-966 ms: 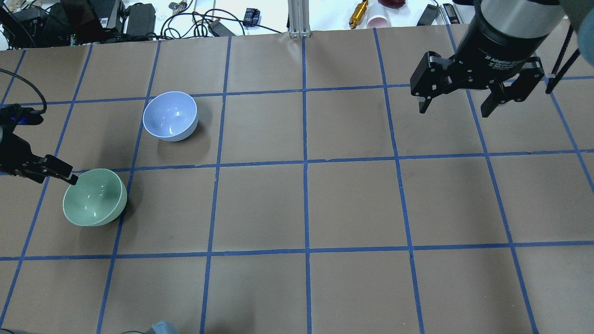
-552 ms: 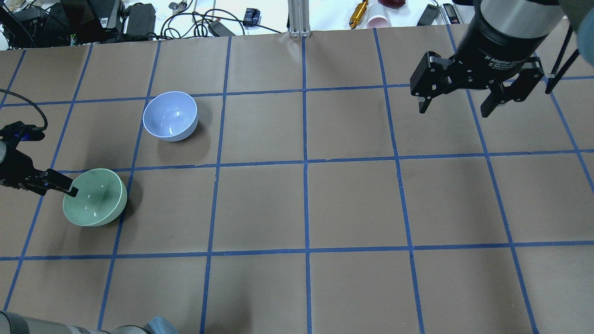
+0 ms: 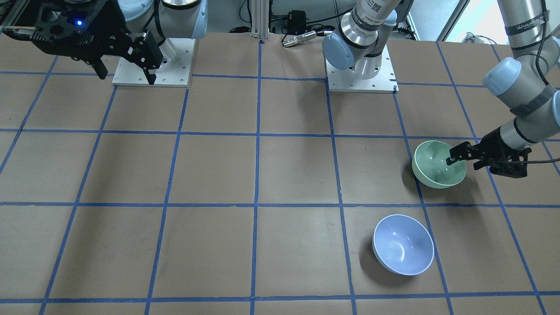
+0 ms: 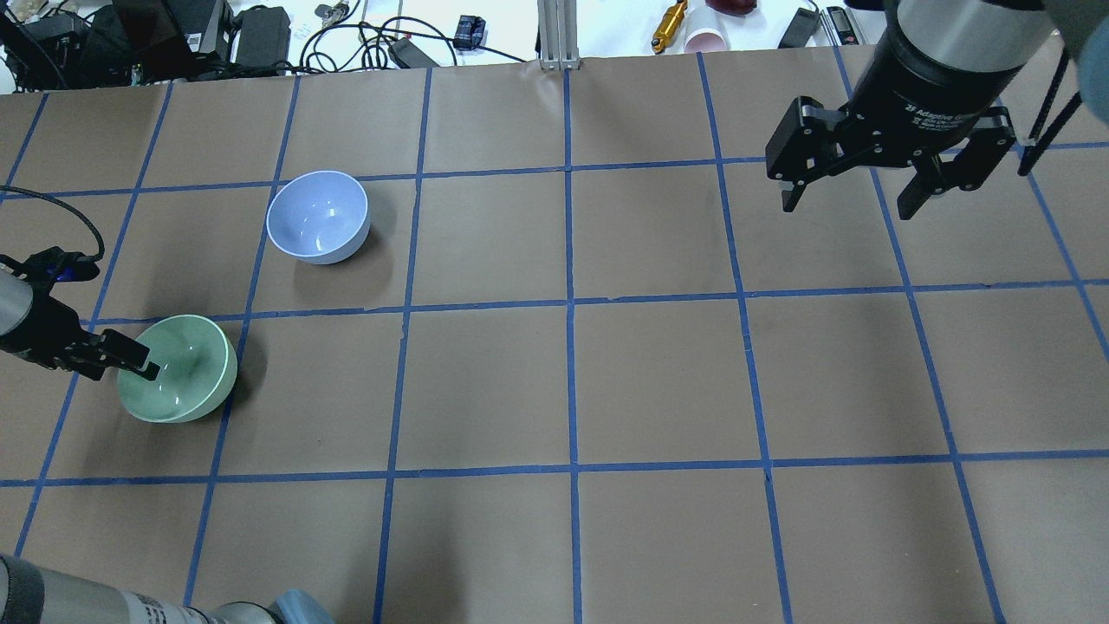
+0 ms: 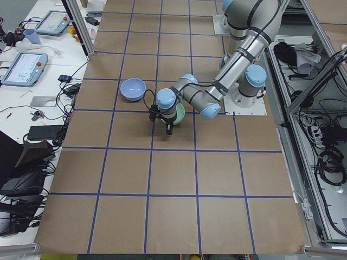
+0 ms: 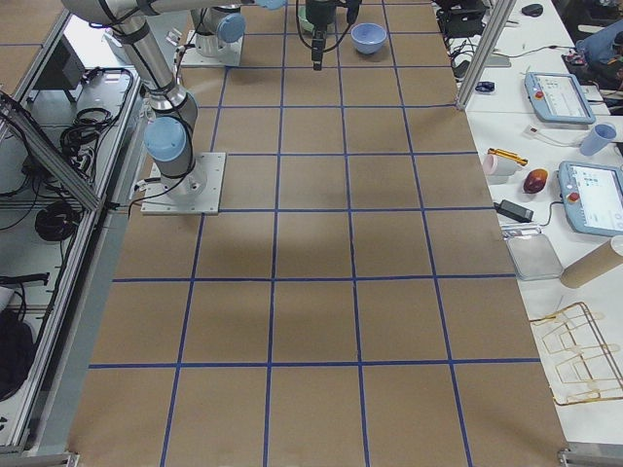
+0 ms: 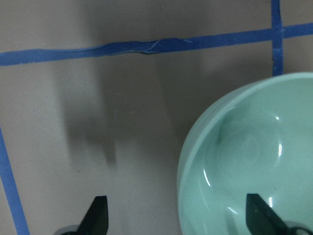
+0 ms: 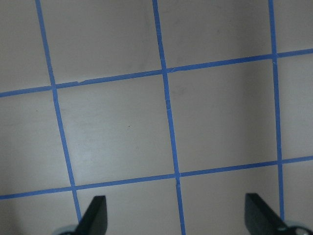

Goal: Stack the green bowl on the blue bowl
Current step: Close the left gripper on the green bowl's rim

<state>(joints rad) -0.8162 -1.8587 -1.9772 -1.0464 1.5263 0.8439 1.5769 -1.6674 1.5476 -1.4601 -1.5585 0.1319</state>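
Observation:
The green bowl (image 4: 186, 373) stands upright at the table's left, and also shows in the front view (image 3: 433, 170) and the left wrist view (image 7: 259, 161). My left gripper (image 4: 126, 364) (image 3: 466, 159) (image 7: 178, 218) is open and low at the bowl's left rim. It straddles the rim, one finger (image 7: 259, 218) inside the bowl and the other finger (image 7: 98, 215) outside it. The blue bowl (image 4: 318, 215) (image 3: 402, 245) stands upright and apart, one grid square further from the robot. My right gripper (image 4: 846, 206) (image 3: 127, 78) (image 8: 178, 220) is open and empty, high over the right side.
Brown paper with blue tape grid lines (image 4: 567, 303) covers the table. Cables, a yellow tool (image 4: 669, 24) and a pink cup (image 4: 706, 39) lie beyond the far edge. An aluminium post (image 4: 559, 35) stands at the far middle. The arms' base plates (image 3: 361, 74) are at the robot's side.
My left gripper has moved down over the green bowl's left rim, so one finger now sits inside the bowl. The bowls and the right arm have not moved.

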